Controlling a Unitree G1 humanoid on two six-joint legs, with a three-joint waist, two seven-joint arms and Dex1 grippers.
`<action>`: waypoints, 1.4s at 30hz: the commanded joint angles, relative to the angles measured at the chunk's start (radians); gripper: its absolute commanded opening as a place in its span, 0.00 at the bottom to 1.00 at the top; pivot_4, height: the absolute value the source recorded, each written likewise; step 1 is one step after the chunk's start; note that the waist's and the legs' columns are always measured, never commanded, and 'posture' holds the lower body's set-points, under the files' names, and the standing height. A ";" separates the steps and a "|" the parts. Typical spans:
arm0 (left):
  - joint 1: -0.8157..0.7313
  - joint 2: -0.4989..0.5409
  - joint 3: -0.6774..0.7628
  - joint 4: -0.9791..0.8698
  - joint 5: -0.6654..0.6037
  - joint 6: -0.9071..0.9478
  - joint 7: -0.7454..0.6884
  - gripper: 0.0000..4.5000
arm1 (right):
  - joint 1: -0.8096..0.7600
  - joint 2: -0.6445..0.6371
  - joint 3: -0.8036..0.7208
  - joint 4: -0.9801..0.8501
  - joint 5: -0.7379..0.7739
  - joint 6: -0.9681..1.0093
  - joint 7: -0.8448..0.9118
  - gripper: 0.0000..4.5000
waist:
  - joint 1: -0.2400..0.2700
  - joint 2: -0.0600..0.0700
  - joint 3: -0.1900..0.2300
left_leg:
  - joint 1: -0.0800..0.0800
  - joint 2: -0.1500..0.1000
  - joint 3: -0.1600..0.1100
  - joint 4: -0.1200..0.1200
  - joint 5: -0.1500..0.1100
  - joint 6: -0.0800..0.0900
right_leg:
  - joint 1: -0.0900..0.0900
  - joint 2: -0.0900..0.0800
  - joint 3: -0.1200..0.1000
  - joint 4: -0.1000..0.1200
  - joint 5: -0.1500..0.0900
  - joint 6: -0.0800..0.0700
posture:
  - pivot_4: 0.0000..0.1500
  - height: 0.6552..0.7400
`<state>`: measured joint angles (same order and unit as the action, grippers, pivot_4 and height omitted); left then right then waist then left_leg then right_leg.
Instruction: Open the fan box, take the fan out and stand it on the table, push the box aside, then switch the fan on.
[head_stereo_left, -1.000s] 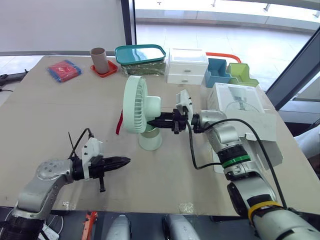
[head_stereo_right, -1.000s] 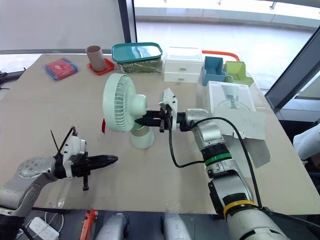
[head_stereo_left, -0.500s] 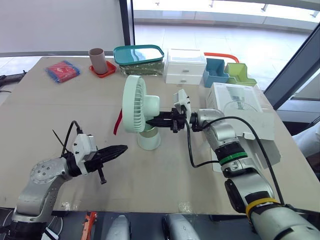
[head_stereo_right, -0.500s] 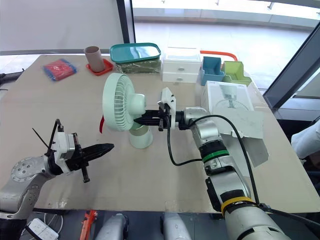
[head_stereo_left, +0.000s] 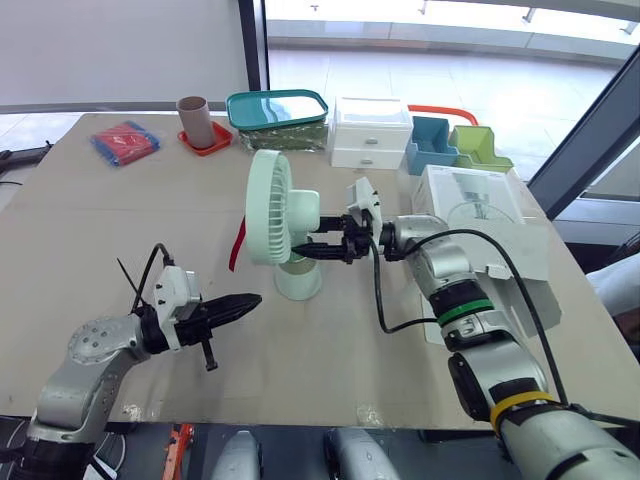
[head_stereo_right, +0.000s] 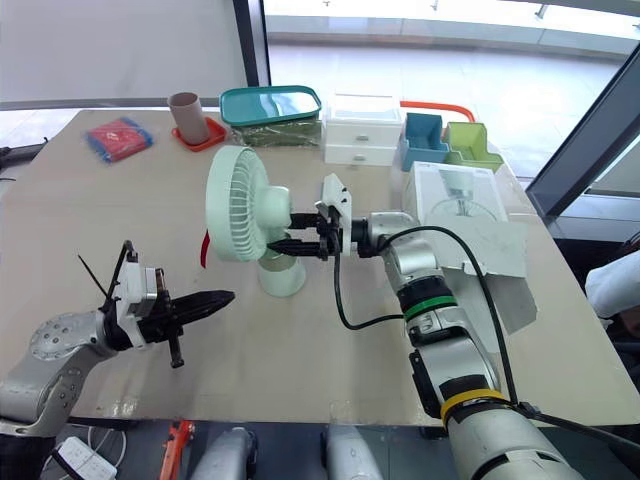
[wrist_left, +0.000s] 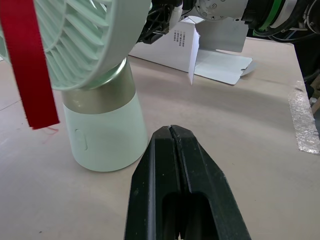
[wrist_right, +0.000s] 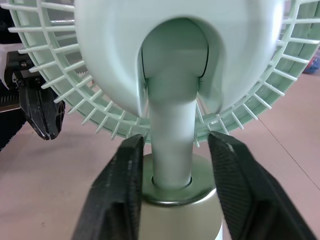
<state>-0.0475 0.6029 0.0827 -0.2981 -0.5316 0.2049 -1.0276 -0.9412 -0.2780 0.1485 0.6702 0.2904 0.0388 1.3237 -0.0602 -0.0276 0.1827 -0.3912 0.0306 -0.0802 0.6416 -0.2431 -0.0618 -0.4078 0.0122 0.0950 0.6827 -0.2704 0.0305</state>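
the pale brown surface (head_stereo_left: 120, 230) carries everything here. the white fan box (head_stereo_left: 480, 215) lies flat on its right part, well apart from the fan, with a fan drawn on its top and its end flap hanging open toward the near edge.

the mint-green fan (head_stereo_left: 275, 215) is out of the box and stands upright on its round base near the middle of the surface, its grille turned toward the robot's left.

along the far edge sit a white drawer unit (head_stereo_left: 375, 130) and, just to its left, a teal lidded container (head_stereo_left: 280, 108). to the right of the drawers, a blue bin (head_stereo_left: 432, 145) and a green bin (head_stereo_left: 480, 148) stand side by side, touching.

the right tool (wrist_right: 176, 145) reaches in behind the fan head. its two black fingers (wrist_right: 131, 170) are spread, one on each side of the fan's neck just above the base collar, with a thin gap showing on both sides, so they are not pinching it.

the left tool (wrist_left: 171, 131) hovers low over the surface, to the left of the fan's base and nearer the robot, its fingers pressed together with nothing between them and its tip aimed at the base.

a red packet (head_stereo_left: 127, 142) lies at the far left corner. near it a brown cup (head_stereo_left: 195, 112) stands on a red coaster (head_stereo_left: 212, 140).

a red ribbon (head_stereo_left: 238, 245) hangs from the front of the grille.
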 joint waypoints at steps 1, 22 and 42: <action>-0.026 -0.002 -0.012 -0.019 0.003 -0.003 0.006 0.00 | -0.013 -0.020 -0.017 -0.074 0.001 0.003 0.007 0.98 | 0.000 0.000 0.000 | 0.000 0.000 0.000 0.000 0.000 0.000 | 0.000 0.000 0.000 0.000 0.000 0.000 | 1.00 1.00; -0.090 -0.009 -0.011 0.043 -0.010 0.044 0.043 0.66 | 0.252 -0.231 -0.105 -0.513 0.062 0.186 -0.079 1.00 | 0.010 0.000 0.000 | -0.001 -0.001 -0.001 0.000 0.000 0.000 | 0.000 0.000 0.000 0.000 -0.001 0.001 | 1.00 1.00; -0.018 -0.056 -0.017 0.064 0.151 0.051 0.278 1.00 | 1.088 -0.208 -0.222 -1.175 0.098 0.227 -0.423 1.00 | 0.011 0.000 0.000 | 0.000 -0.002 -0.001 0.000 0.000 0.000 | 0.002 0.000 0.003 -0.001 -0.002 0.004 | 1.00 1.00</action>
<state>-0.0900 0.5561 0.0735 -0.2417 -0.4121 0.2914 -0.7629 0.0606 -0.5216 -0.0797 -0.4446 0.4399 0.3900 0.9545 -0.0493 -0.0280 0.1823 -0.3901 0.0287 -0.0798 0.6417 -0.2426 -0.0625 -0.4055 0.0126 0.0992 0.6820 -0.2729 0.0345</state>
